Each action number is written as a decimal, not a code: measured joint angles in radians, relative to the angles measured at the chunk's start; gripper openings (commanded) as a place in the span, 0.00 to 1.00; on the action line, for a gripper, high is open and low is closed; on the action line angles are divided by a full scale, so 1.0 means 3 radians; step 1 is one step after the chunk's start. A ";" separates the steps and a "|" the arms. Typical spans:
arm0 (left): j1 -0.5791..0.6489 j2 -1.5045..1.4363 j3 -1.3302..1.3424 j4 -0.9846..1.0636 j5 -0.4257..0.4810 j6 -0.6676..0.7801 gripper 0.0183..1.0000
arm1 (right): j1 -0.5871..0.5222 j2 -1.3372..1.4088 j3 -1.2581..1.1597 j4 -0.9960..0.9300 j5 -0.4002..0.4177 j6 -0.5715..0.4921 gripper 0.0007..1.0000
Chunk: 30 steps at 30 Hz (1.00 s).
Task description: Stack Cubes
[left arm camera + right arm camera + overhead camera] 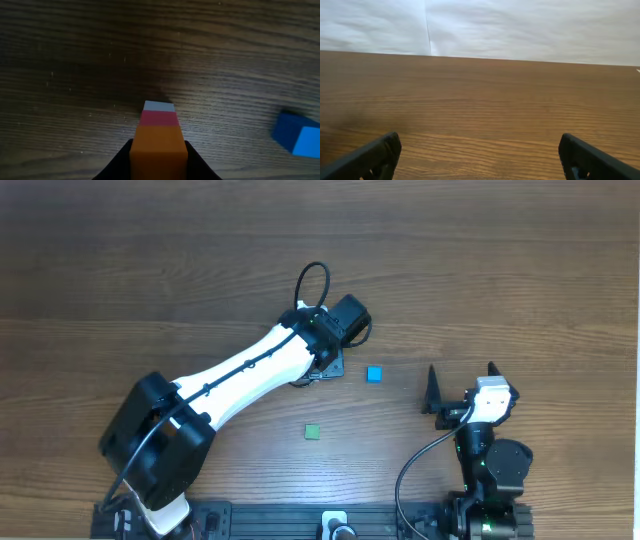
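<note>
An orange cube (158, 152) is held clamped between the jaws of the left arm (250, 370) at the top of a column, with a red cube (158, 118) and a white cube (159, 106) seen beneath it on the tabletop (75, 75). A blue cube (374, 374) is seen lying near the column, while a green cube (312, 432) is set nearer the arms' bases, apart from both. The jaws of the right arm (485, 450) are held wide apart over the tabletop, to the right of the blue cube.
</note>
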 measured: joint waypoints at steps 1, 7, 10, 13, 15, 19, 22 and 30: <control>0.0000 0.0000 0.0000 -0.0001 0.0000 0.0000 0.02 | 0.0000 0.0000 0.0000 0.0000 0.0000 0.0004 0.99; 0.0000 0.0000 0.0000 0.0000 0.0000 0.0000 0.04 | 0.0000 0.0000 0.0000 0.0000 0.0000 0.0003 0.99; 0.0000 0.0000 0.0000 0.0000 0.0000 0.0000 0.09 | 0.0000 0.0000 0.0000 0.0000 0.0000 0.0003 0.99; 0.0000 0.0000 0.0000 0.0000 0.0000 0.0000 0.14 | 0.0000 0.0000 0.0000 0.0000 0.0000 0.0001 0.99; 0.0000 0.0000 0.0000 0.0000 0.0000 0.0000 0.16 | 0.0000 0.0000 0.0000 -0.0001 0.0000 0.0004 0.99; 0.0000 0.0000 0.0000 0.0000 0.0001 0.0000 0.20 | 0.0000 0.0000 0.0000 0.0000 0.0000 0.0003 0.99; 0.0000 0.0000 0.0000 0.0000 0.0000 0.0000 0.22 | 0.0000 0.0000 0.0000 0.0000 0.0000 0.0003 0.99; 0.0000 0.0000 0.0000 0.0000 0.0000 0.0000 0.27 | 0.0000 0.0000 0.0000 -0.0001 0.0000 0.0001 0.99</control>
